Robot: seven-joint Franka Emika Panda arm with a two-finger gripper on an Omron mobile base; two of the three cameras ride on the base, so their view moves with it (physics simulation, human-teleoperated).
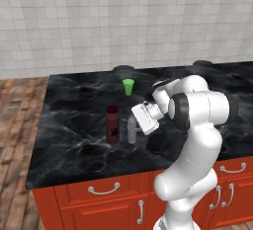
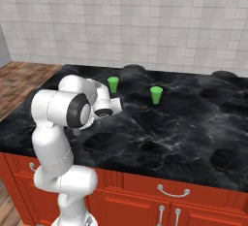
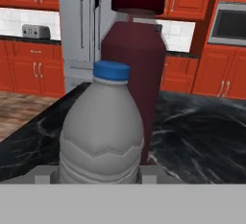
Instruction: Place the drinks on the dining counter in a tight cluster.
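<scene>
Two drinks stand close together on the black marble dining counter (image 1: 69, 145). One is a stout dark-red bottle (image 1: 112, 124) with a dark cap, the other a small clear bottle (image 1: 132, 131) with a blue cap just to its right. My gripper (image 1: 134, 124) reaches in from the right at the clear bottle's height. In the hand view the clear bottle (image 3: 102, 131) stands upright between my fingertips (image 3: 46, 173), which lie against its sides. The dark-red bottle (image 3: 144, 59) rises right behind it, with a small gap between them.
A bright-green cup (image 1: 128, 87) stands farther back on the counter, and the right base view shows two such cups (image 2: 113, 84) (image 2: 156, 95). Red drawers with silver handles (image 1: 104, 189) run under the front edge. Wood floor lies to the left.
</scene>
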